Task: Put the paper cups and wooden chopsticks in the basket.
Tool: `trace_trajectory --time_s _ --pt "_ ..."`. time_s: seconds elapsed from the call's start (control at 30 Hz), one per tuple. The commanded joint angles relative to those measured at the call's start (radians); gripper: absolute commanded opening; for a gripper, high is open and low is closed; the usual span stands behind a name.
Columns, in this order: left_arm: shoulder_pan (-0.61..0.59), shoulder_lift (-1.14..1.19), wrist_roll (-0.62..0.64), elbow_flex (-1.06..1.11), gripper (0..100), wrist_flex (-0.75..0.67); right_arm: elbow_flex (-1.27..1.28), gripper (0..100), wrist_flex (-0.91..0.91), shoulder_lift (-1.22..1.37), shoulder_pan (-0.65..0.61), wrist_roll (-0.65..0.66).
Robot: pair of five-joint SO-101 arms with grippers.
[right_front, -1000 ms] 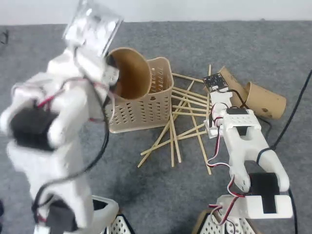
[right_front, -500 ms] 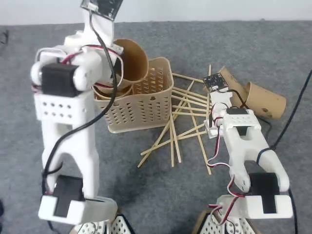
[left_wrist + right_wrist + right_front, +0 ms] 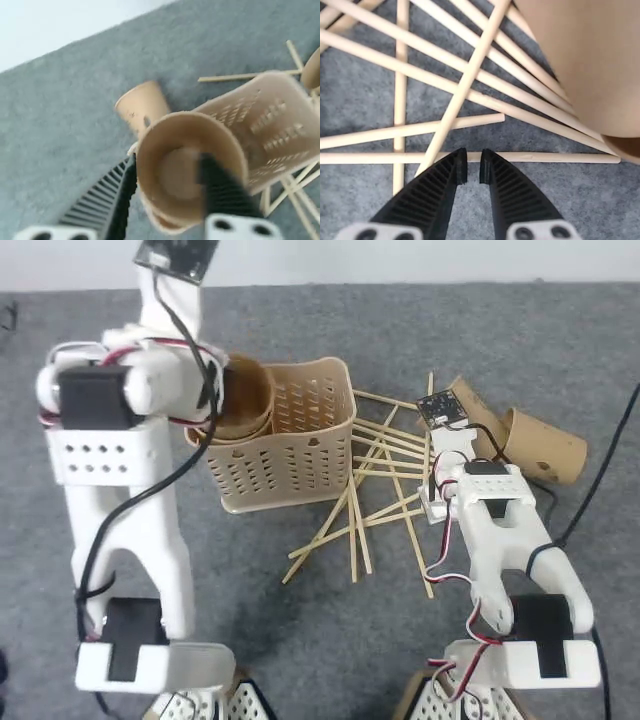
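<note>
A brown paper cup (image 3: 245, 400) stands upright in the left end of the beige basket (image 3: 300, 450), nested on another cup (image 3: 160, 225). My left gripper (image 3: 167, 162) is open astride its rim: one finger (image 3: 215, 185) is inside the cup (image 3: 175, 175), the other (image 3: 120, 200) outside the wall. Wooden chopsticks (image 3: 370, 490) lie crossed on the carpet right of the basket. Two more cups (image 3: 545, 445) (image 3: 470, 405) lie on their sides at the right. My right gripper (image 3: 471, 165) is shut with nothing in it, low over the chopsticks (image 3: 465, 85) beside a cup (image 3: 585, 60).
Another paper cup (image 3: 142, 107) lies on the grey carpet beyond the basket (image 3: 270, 115). A black cable (image 3: 600, 470) runs along the right side. Open carpet lies in front of the basket and between the two arm bases.
The left arm swung upright and lowered the cup from a tilt above the basket down into its left end, onto the other cup. The right arm has stayed still.
</note>
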Motion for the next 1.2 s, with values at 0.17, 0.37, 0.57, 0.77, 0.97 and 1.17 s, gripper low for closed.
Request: trace_trajectory --time_s 0.17,0.37,0.57,0.77,0.97,1.17 --pt "-0.264 -0.031 -0.060 -0.137 35 -0.204 0.006 5.8 -0.010 -0.021 -0.025 0.011" --pt "-0.373 0.169 0.092 -0.021 35 -0.437 0.006 5.8 -0.010 -0.021 -0.025 0.011" --pt "-0.295 0.483 0.095 -0.142 35 -0.451 0.006 5.8 -0.010 -0.019 -0.025 0.011" --pt "-0.253 0.809 0.098 -0.504 35 -0.451 0.006 5.8 -0.010 -0.019 -0.025 0.011" --pt "-0.221 1.128 0.132 -0.903 35 -0.519 0.015 5.7 -0.041 -0.019 -0.042 0.018" --pt "-0.138 1.330 0.150 -1.101 35 -0.437 0.021 5.6 -0.050 -0.019 -0.048 0.097"
